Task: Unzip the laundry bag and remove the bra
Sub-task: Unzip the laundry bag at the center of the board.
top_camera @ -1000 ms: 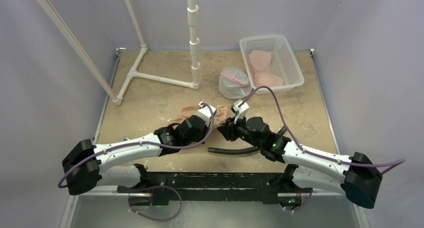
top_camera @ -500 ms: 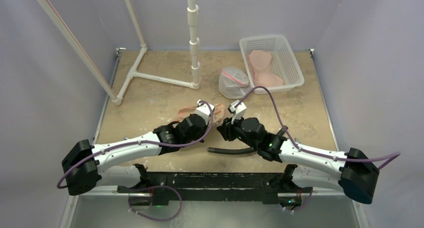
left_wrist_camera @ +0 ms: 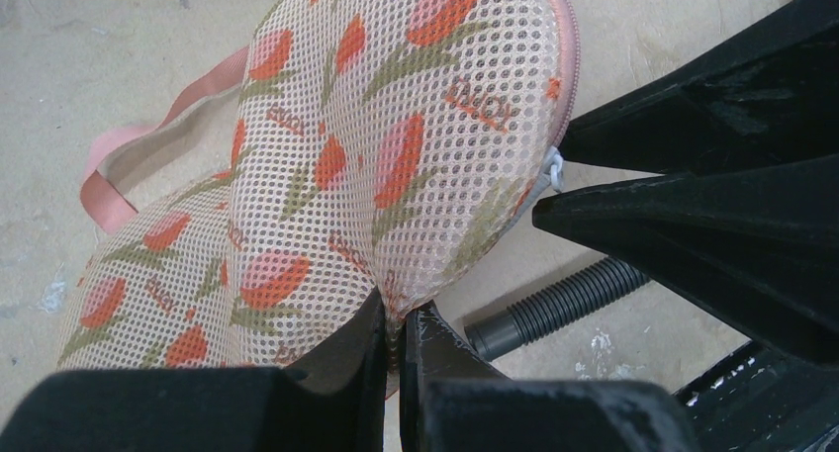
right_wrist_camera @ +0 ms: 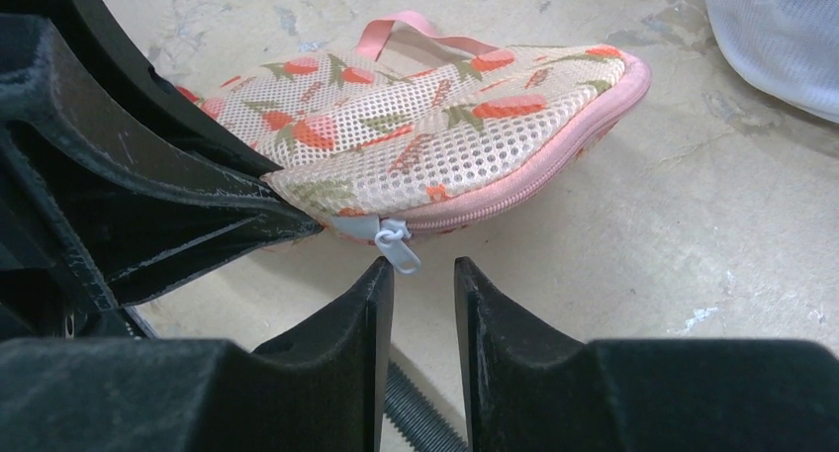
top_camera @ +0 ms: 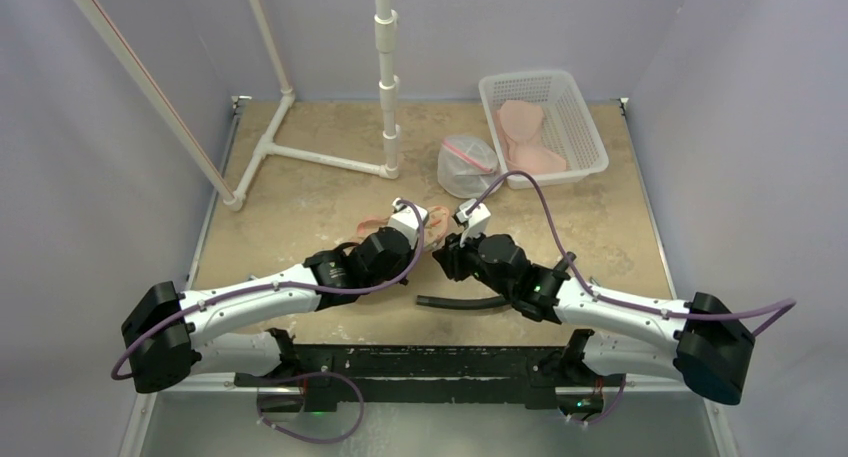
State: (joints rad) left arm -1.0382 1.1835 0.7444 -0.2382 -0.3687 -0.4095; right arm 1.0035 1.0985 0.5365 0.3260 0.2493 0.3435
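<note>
the floral mesh laundry bag point(left_wrist_camera: 376, 135) is held up over the table point(top_camera: 300, 192) near its middle by the left gripper, between the two arms, with its pink zipper shut along the edge. the left fingers point(left_wrist_camera: 336, 358) are clenched on a fold of mesh at the bag's near edge. the right fingers point(right_wrist_camera: 341, 323) stand a little apart, released, with the grey zipper pull point(right_wrist_camera: 396, 242) at the mouth of their gap, not pinched. a black ribbed hose point(top_camera: 465, 302) lies near the bag. a white basket point(top_camera: 600, 162) holding pink fabric sits at the far right.
</note>
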